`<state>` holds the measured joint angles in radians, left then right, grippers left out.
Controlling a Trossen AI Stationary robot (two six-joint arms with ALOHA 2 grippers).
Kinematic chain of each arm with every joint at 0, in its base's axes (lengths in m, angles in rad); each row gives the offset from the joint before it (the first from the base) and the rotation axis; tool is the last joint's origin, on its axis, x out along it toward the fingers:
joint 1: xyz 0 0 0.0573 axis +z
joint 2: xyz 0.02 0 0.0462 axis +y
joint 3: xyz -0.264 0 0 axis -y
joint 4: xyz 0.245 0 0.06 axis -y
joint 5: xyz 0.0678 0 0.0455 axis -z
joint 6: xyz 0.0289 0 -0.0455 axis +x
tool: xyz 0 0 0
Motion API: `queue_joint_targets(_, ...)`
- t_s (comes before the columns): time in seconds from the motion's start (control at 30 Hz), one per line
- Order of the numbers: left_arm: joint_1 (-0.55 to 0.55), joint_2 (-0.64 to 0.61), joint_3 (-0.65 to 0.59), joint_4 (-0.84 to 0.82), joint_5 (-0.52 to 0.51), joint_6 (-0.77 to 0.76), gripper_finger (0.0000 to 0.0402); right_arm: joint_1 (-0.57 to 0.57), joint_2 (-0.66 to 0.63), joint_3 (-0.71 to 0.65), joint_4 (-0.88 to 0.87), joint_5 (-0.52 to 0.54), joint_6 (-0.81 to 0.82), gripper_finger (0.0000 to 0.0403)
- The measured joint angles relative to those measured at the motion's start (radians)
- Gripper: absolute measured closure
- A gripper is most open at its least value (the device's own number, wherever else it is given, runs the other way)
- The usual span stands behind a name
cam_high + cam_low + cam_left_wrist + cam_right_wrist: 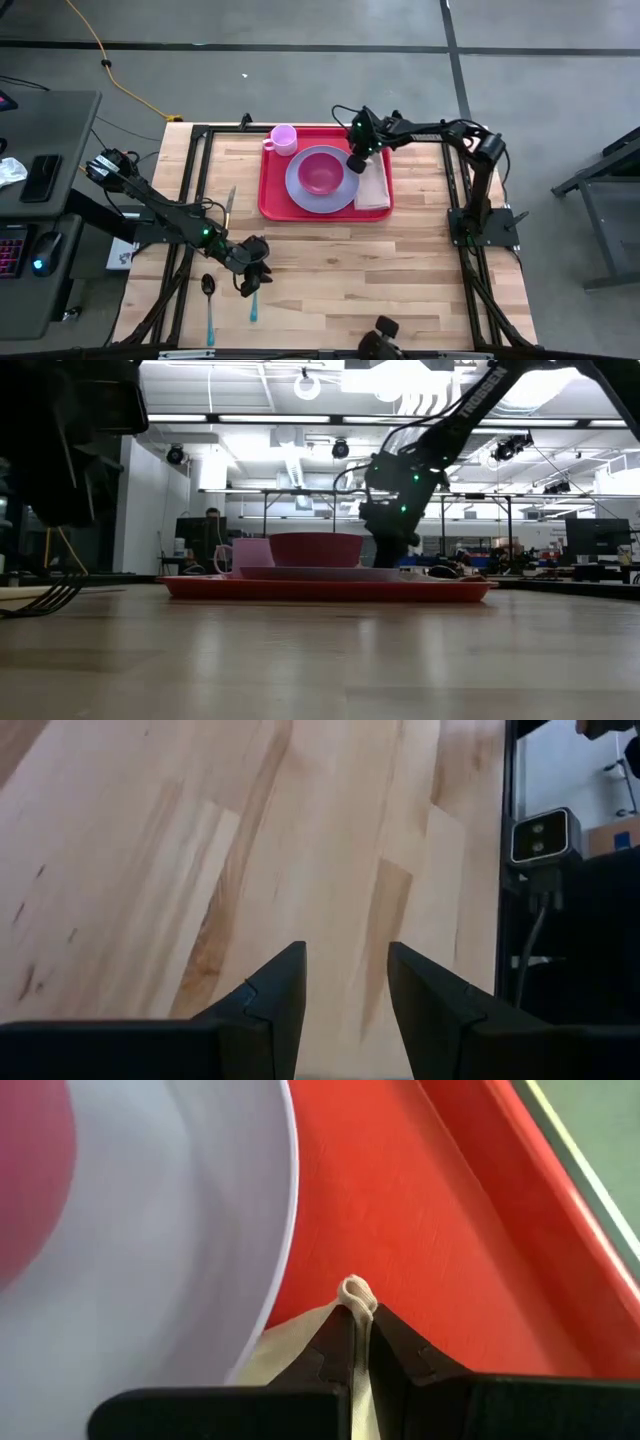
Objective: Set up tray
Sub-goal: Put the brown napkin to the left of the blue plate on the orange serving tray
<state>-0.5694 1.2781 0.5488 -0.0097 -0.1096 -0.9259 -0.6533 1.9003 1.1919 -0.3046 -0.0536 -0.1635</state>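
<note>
The tray (pixel 272 190) is a flat red plastic rectangle with rounded corners and a raised rim. It lies level on the far middle of the wooden counter (pixel 400 270). On it rest a lavender plate (pixel 300 185), a pink cup (pixel 284 139) and a tan napkin (pixel 375 190).

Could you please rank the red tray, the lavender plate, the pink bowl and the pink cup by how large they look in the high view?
Largest to smallest, in the high view:
1. Red tray
2. Lavender plate
3. Pink bowl
4. Pink cup
All sit at about the same depth from the overhead camera, so the order looks reliable.
</note>
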Motion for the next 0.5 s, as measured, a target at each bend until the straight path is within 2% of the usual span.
queue_joint_targets(0.5,0.0,0.0,0.0,0.0,0.019,-0.021,0.0229,-0.004,0.019,0.021,-0.091,0.044,-0.002,0.0403)
